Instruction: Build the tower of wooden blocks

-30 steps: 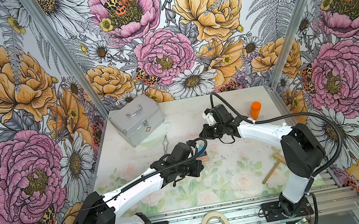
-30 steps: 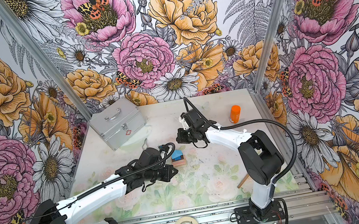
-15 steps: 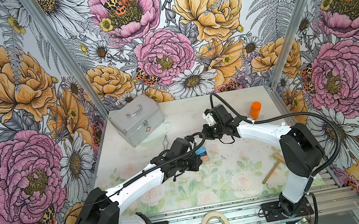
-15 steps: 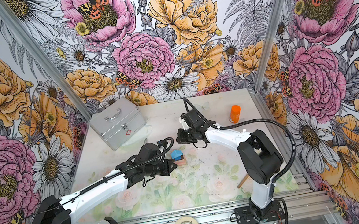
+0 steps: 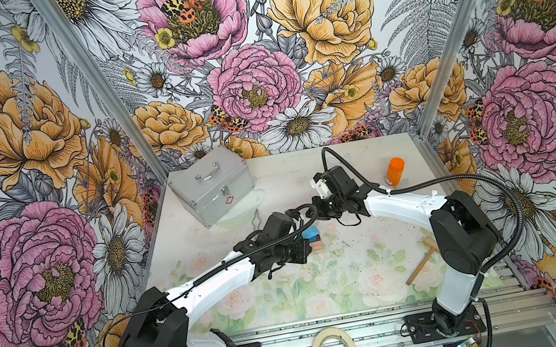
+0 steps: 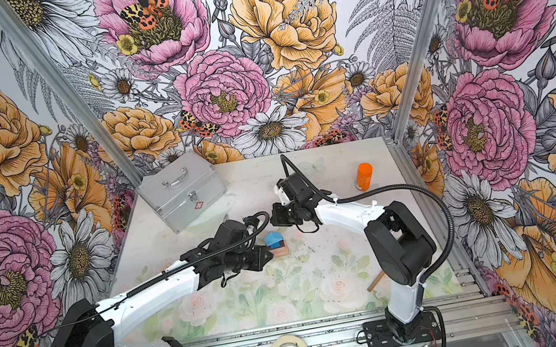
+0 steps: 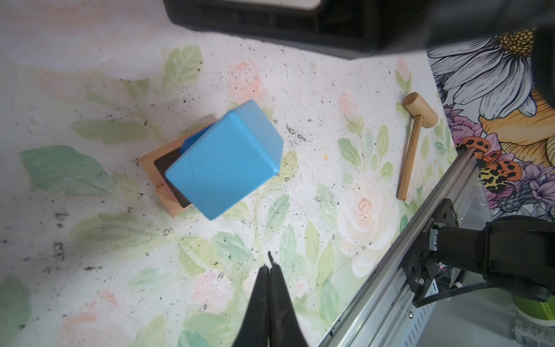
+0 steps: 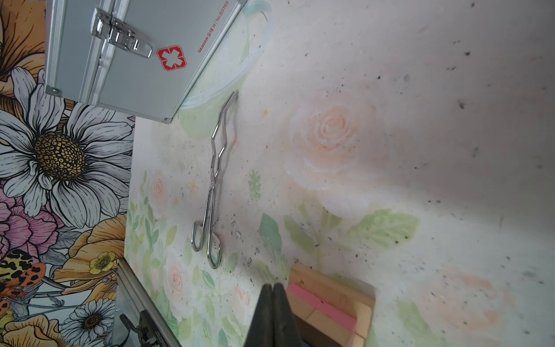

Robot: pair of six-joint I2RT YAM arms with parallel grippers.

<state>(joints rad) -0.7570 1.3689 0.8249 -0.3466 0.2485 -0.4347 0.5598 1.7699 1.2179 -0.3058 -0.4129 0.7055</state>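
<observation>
While both grippers were pressed shut on nothing, the wood block tower stood mid-table, left gripper at its eight o'clock, right gripper at twelve. Stacking looked done; backing away needed care.

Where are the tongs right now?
The tongs lie flat on the table beside the case in the right wrist view; in a top view the tongs sit left of centre, between case and left arm.

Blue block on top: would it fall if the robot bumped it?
Probably. The blue block sits turned askew on the wood block tower. It looks hard and smooth, so it would likely slide, not bend. With flat sides, it shouldn't roll far.
</observation>
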